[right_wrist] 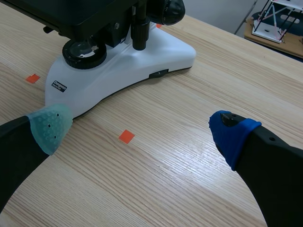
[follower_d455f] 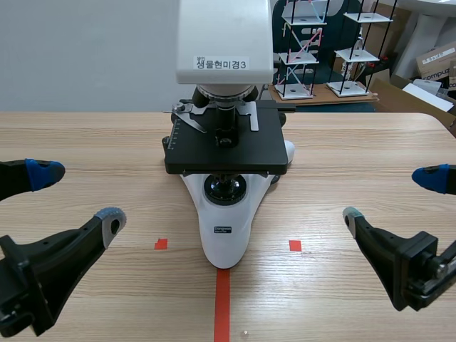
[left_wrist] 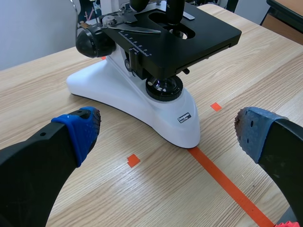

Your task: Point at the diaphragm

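Diaphragm (left_wrist: 170, 73): under the black stage, straight above the round lamp on the base. Mostly in shadow, detail hard to make out. Neither claw near it.
Microscope (follower_d455f: 225, 214): white body, mid worktop, narrow end of the base toward the robot and sitting on the end of the orange-red tape line. White head on top with a printed label.
Stage (follower_d455f: 226, 146): flat black plate, level, metal slide clip on top, lens barrel coming down onto its middle.
Lamp (follower_d455f: 226, 189): black ring with a glass lens, set in the base just below the stage's front edge.
Focus knob (left_wrist: 89, 42): black, on the side of the body, seen from the left wrist.
Left claw (follower_d455f: 77, 197): wide open, nothing in it. High over the near left, well apart from the base. One blue pad, one grey-green.
Right claw (follower_d455f: 391, 197): wide open, nothing held. High over the near right, well apart from the base, roughly mirroring the left one.
Worktop (follower_d455f: 356, 142): pale wood grain, small orange-red tape squares either side of the base.
Background: white-shelved racks (follower_d455f: 335, 50) with black frames, and cardboard boxes (follower_d455f: 434, 60) past the far right edge of the worktop.
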